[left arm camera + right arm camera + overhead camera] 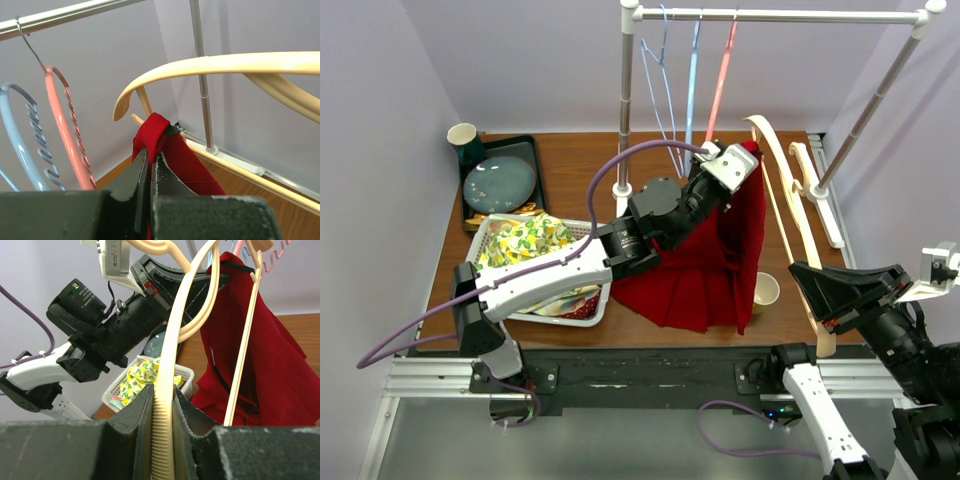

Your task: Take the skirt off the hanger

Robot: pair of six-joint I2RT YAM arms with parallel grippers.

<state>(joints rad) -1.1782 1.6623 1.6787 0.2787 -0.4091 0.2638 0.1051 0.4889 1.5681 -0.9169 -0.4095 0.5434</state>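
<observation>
Your left end effector (151,159) was pinched shut on the top edge of the red skirt (705,265), right by the end of the wooden hanger (225,63). Your right end effector (162,392) was clamped on the hanger's ribbed arm, holding it at a tilt. The skirt hung from there down to the table (580,165), between the white basket (603,292) and a paper cup (766,289).

Wooden table (580,170), black tray (538,165), white basket (578,229), paper cup (766,290)
</observation>
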